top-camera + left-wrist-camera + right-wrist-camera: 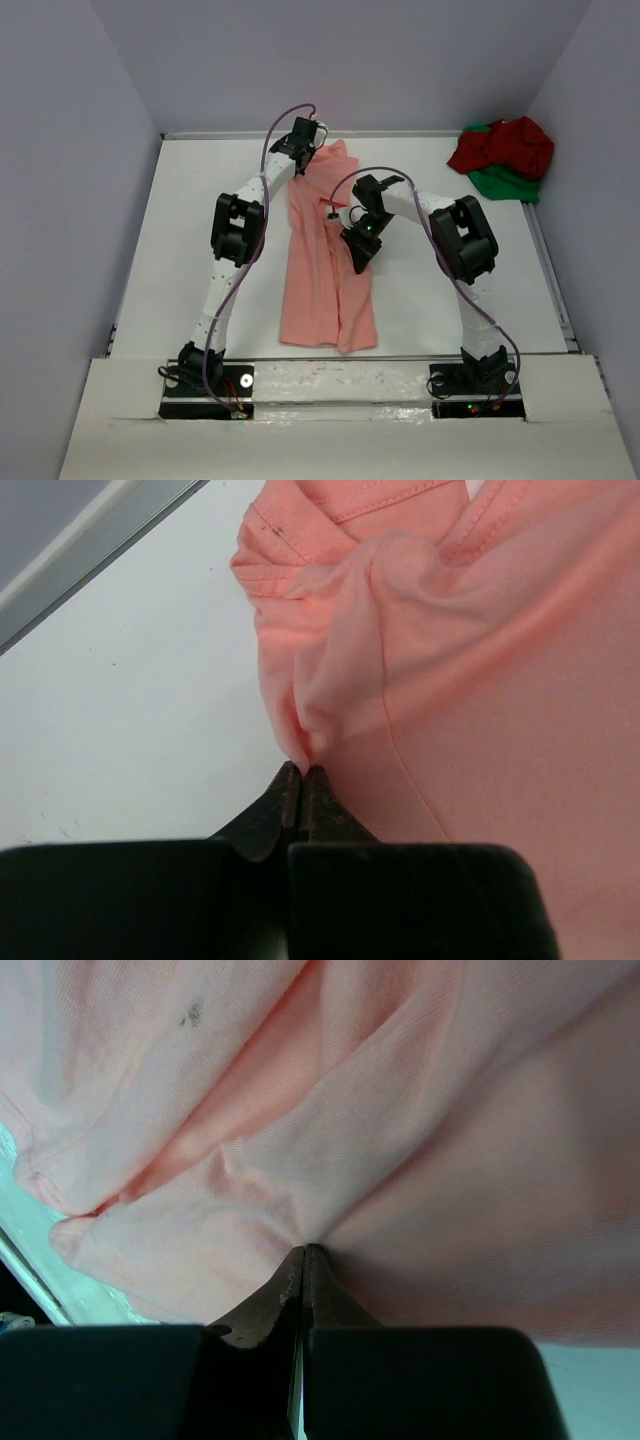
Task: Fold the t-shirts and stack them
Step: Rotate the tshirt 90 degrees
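The salmon-pink t-shirt point(320, 270) lies lengthwise down the middle of the table, narrow and partly folded. My left gripper point(305, 160) is at its far end, shut on a pinch of its cloth point(330, 680). My right gripper point(362, 255) is at the shirt's right edge about midway, shut on a pinch of the same shirt point(330, 1160). The dark red t-shirt point(505, 145) lies crumpled on the bright green t-shirt point(510, 183) at the far right corner.
White table point(200, 230) with grey walls on three sides and a raised rail point(550, 260) along the right edge. The arm bases point(205, 380) stand at the near edge.
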{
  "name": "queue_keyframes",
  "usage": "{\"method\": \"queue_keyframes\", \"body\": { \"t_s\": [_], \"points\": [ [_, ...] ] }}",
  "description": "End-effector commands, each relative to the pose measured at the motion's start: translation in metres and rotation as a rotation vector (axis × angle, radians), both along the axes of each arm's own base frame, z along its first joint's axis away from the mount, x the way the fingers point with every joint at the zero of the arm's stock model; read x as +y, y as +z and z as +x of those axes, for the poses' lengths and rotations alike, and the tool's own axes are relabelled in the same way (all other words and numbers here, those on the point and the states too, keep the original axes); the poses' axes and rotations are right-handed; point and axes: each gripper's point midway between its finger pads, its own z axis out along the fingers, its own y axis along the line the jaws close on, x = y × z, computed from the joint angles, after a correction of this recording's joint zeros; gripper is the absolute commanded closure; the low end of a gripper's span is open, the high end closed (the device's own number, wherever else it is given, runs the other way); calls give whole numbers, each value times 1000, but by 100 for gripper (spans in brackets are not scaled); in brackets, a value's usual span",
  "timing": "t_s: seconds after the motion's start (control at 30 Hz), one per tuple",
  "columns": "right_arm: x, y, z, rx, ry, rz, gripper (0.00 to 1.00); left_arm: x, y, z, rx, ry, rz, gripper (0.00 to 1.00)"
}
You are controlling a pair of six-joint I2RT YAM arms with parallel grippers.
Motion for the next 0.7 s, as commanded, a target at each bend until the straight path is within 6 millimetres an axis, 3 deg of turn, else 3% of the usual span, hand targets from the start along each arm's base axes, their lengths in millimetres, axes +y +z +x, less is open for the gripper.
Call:
{"method": "queue_keyframes", "body": {
  "t_s": [0.0,0.33,0.67],
  "points": [
    [-9,-45,0,-40,66,-96,100,23,70,11,-139,61,14,100],
    [-9,-44,1,-38,69,-93,100,34,49,9,-109,94,73,100],
    [-9,-47,-1,-25,72,-97,100,41,54,11,-135,122,101,100]
  ]
}}
